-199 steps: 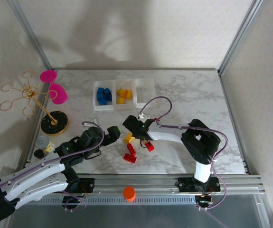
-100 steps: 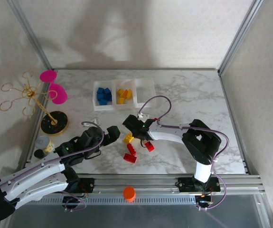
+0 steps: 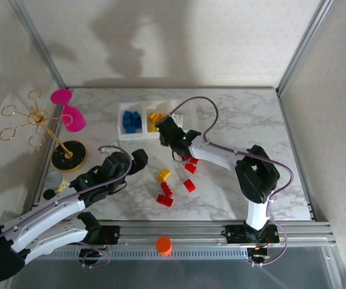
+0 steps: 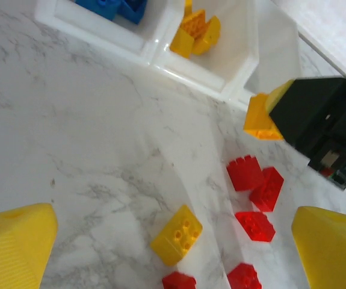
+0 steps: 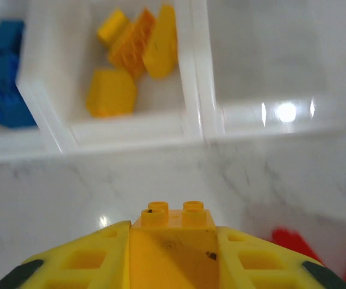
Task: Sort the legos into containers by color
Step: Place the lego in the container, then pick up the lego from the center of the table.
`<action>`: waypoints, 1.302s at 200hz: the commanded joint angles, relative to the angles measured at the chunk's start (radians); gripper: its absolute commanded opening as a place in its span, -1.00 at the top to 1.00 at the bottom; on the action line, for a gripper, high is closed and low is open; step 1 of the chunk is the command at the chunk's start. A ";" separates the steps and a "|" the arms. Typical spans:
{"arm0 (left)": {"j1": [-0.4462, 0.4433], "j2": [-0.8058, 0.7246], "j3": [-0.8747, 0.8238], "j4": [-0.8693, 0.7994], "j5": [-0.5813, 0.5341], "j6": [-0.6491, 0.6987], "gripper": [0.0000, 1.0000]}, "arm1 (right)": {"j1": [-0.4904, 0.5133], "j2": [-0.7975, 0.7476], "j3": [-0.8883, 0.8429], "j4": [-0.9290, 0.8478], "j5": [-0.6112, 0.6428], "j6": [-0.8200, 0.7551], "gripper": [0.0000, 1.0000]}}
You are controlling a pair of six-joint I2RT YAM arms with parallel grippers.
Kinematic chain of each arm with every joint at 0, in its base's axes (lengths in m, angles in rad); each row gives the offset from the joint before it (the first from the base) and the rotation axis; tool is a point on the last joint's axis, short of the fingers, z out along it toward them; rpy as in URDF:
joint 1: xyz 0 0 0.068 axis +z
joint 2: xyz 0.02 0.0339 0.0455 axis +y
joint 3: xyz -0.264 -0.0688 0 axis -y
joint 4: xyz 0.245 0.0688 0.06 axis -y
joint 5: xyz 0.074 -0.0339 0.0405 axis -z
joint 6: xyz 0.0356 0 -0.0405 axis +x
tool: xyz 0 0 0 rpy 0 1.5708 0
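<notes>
While the top view shows blue plastic bricks [image 3: 131, 121] and yellow ones [image 3: 154, 118] in the translucent white containers [image 3: 186, 110], red bricks [image 3: 189, 185] lie unsorted on the marble tabletop [image 3: 239, 120]. Left wrist: left jaws spread, empty. Right wrist: right jaws pinch a yellow studded brick [image 5: 173, 238] before its bin [image 5: 124, 127].

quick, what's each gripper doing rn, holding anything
Left gripper: open, holding nothing.
Right gripper: closed on a yellow lego.

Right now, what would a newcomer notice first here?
The right gripper holds a yellow brick close to the white bins, one of which has yellow pieces in it. Red bricks lie loose on the marble table nearby.
</notes>
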 commanded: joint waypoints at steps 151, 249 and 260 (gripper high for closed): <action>0.121 0.068 0.066 0.058 0.172 0.087 -0.99 | -0.091 0.051 0.121 0.151 -0.155 -0.283 -0.30; 0.023 -0.048 -0.033 -0.047 0.208 0.005 -0.99 | 0.104 -0.244 -0.300 -0.014 -0.171 -0.223 -0.61; 0.022 -0.066 -0.046 -0.057 0.206 -0.003 -0.99 | 0.124 -0.254 -0.336 -0.018 -0.191 -0.225 -0.62</action>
